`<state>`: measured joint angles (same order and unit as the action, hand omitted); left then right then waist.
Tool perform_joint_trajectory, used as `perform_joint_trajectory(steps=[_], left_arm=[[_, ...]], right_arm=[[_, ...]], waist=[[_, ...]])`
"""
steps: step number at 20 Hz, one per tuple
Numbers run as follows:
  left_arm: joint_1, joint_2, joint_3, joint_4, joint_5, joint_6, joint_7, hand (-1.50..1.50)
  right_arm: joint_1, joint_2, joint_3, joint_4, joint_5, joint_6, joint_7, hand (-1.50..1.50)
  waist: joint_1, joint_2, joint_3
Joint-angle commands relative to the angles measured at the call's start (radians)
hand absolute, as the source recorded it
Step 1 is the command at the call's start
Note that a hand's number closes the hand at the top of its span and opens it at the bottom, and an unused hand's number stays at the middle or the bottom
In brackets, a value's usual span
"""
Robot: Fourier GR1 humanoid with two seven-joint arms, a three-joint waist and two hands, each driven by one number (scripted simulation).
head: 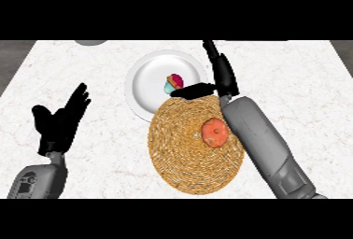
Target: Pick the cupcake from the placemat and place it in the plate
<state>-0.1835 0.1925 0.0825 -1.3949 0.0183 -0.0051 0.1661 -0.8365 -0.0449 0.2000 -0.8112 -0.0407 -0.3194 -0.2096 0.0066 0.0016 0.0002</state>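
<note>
- A woven round placemat (196, 147) is shown nearest the lower edge on the pale marbled surface (303, 84); an orange-red fruit (215, 132) is seen lying on its right half.
- At the left, the left hand (60, 119) is held upright near the edge — fingers straight and spread, nothing grasped.
- The right forearm (265, 149) is seen crossing the placemat's right rim, just beside the fruit.
- The right hand (219, 74) is extended over the right rim of the white plate (148, 84); its fingers are straight and its thumb (193, 90) is stretched leftward across the plate's near rim, with nothing enclosed.
- The cupcake (173, 83) — blue wrapper, pink and red top — is seen on the plate, just beyond the thumb; contact between them cannot be told.
- A grey object (89, 42) is cut off at the far edge.
</note>
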Motion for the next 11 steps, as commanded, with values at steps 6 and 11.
perform_joint_trajectory(steps=[6, 11], left_arm=[[-0.018, 0.009, 0.028, 0.036, -0.001, -0.014, -0.002, 0.0], [-0.006, -0.022, 0.01, 0.048, -0.043, 0.012, -0.055, 0.0]], right_arm=[[0.072, -0.117, -0.068, -0.053, 0.04, 0.102, 0.014, -1.5], [0.044, -0.089, -0.095, 0.02, 0.082, 0.117, 0.021, -1.5]], waist=[[-0.005, -0.001, 0.0], [-0.001, 0.0, 0.0]])
